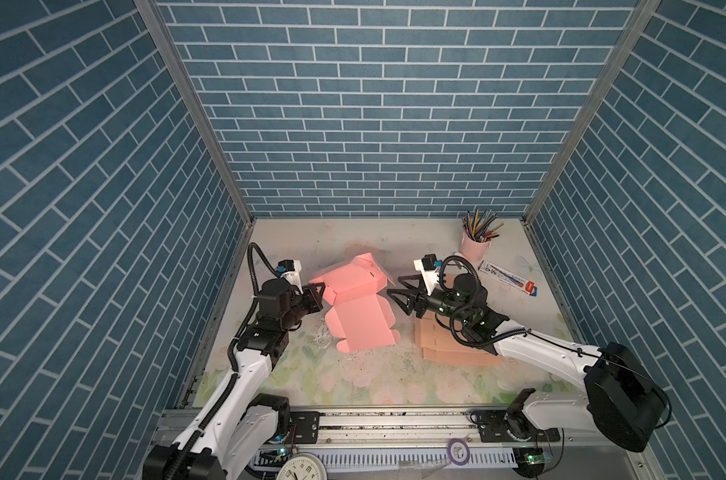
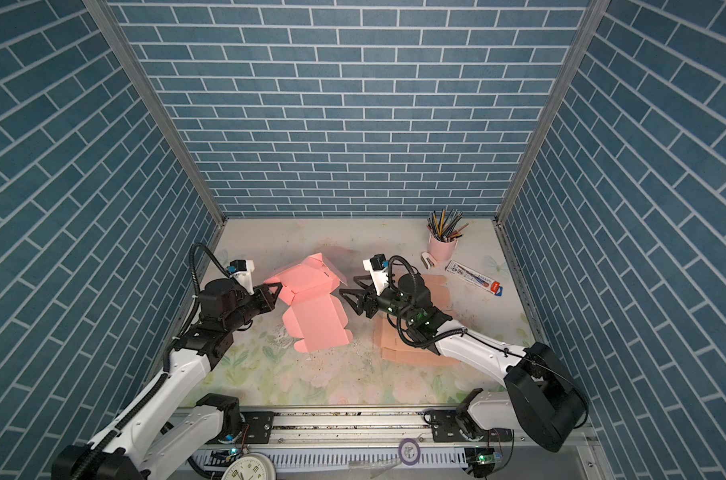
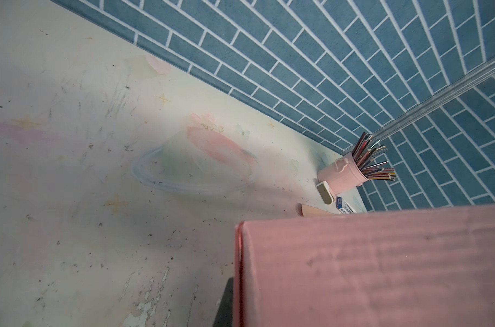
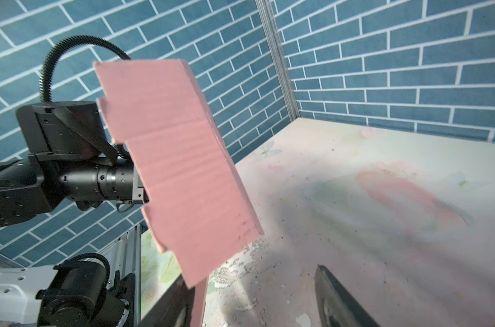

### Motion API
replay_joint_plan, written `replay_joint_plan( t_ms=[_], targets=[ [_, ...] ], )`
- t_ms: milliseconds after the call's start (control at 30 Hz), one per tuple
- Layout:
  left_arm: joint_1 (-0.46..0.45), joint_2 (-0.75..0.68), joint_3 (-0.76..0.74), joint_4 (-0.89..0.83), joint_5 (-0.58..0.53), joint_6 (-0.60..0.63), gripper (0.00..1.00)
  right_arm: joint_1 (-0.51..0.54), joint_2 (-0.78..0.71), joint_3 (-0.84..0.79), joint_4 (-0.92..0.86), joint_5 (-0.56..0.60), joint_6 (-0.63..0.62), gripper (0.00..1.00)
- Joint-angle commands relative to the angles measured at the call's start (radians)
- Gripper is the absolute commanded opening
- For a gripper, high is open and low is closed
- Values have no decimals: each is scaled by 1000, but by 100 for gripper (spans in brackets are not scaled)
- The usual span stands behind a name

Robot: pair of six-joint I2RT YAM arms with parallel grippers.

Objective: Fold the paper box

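box (image 1: 355, 316), pinched by left pincer (image 1: 318, 288) (edge, seemingly)

light: even, soft shadows | wrist views: near surfaces blurred | top: edge distortion

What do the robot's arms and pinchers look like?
Both arms are white shells with black joints: left arm, right arm. A ribbed black cable loops over each wrist. The left gripper and right gripper are black, shaped like open triangles. Tiny green lights glow on the right arm.
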Motion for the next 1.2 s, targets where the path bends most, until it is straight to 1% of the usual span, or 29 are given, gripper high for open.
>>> replay_joint_plan(
  t_ms=[0, 267, 467, 600, 800, 833, 933, 1000, 1167],
  targets=[
    [7, -11, 19, 41, 49, -18, 0, -2, 29, -4, 145, -57, 49, 67],
    [7, -18, 8, 57, 83, -22, 0, -2, 90, 19, 240, -91, 104, 59],
    [8, -22, 12, 56, 84, -27, 0, 5, 77, 0, 256, -114, 91, 61],
    [10, -18, 16, 50, 86, -31, 0, 5, 41, -39, 245, -107, 78, 63],
    [30, -5, -7, 85, 117, -61, 0, 5, 2, -86, 229, -86, 67, 62],
    [31, -5, -6, 85, 119, -62, 0, 5, 0, -92, 233, -81, 67, 61],
    [34, -6, -2, 78, 120, -58, 0, -3, -2, -109, 248, -47, 94, 55],
    [37, -8, 6, 70, 123, -53, 0, -8, 3, -125, 296, -45, 103, 52],
    [39, -5, 15, 69, 134, -52, 0, -10, 9, -122, 325, -51, 115, 50]
  ],
)
